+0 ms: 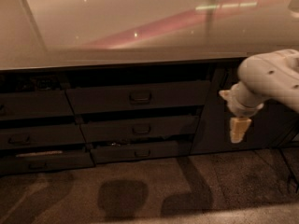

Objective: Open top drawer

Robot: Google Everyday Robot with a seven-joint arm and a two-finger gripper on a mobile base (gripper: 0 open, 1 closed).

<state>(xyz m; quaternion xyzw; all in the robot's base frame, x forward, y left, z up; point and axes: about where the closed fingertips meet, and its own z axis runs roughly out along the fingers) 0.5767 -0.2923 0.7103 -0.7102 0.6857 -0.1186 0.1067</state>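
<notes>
Approach step — my hand hangs spread and empty, right of the top drawer, which looks shut under the tabletop. Next I'd swing left and line up on its loop handle.

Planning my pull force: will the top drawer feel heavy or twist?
The top drawer is the widest front, so probably the heaviest. Its small central handle likely gives a straight pull but little grip. The gripper hangs to its right, apart.

Cream gripper beside dark top drawer
</notes>
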